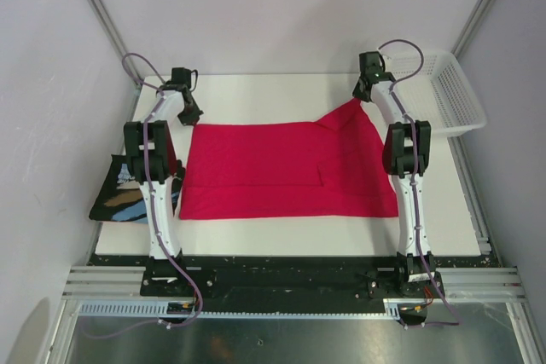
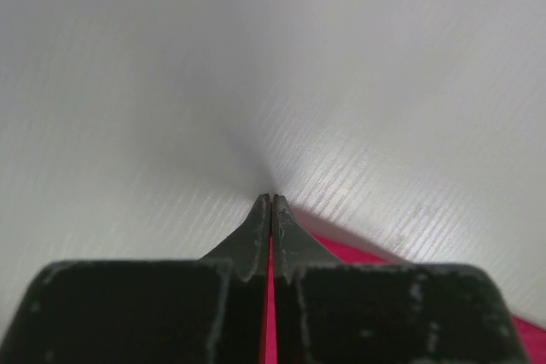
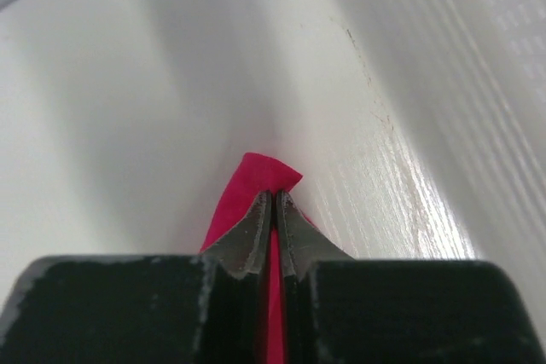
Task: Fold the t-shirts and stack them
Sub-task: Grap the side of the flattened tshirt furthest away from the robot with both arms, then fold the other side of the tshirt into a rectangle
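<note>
Pink shirt (image 1: 281, 172): spread flat across the middle of the table (image 1: 256, 91), a fold line showing in it, its far right corner lifted off the surface.
Black shirt (image 1: 119, 198): hung over the table's left edge, partly hidden by the left arm, already folded.
Basket (image 1: 456, 91): set past the table's far right corner, nothing seen in it.
Right gripper (image 1: 367, 91): jaws closed on the lifted corner; in the wrist view a tip of pink cloth is seen poking out beyond the fingertips (image 3: 256, 210).
Left gripper (image 1: 189, 112): held low at the table's far left, jaws closed at the shirt's other far corner; pink is seen in the slit between the fingers (image 2: 256, 219), so a pinch of cloth is judged likely, though a thin one.
Step in hand: a pull of the far right corner toward the table's far side, to straighten the shirt, is judged to be under way.
Risk, slip: the left corner could be lost, since so little cloth is held there; the edge would then be dragged askew.
Risk, uneven lift: one corner is raised and the other is not, so a crooked crease could be made.
Risk, bunching: the layers already doubled could be shifted if the cloth is dragged across the table rather than carried.
</note>
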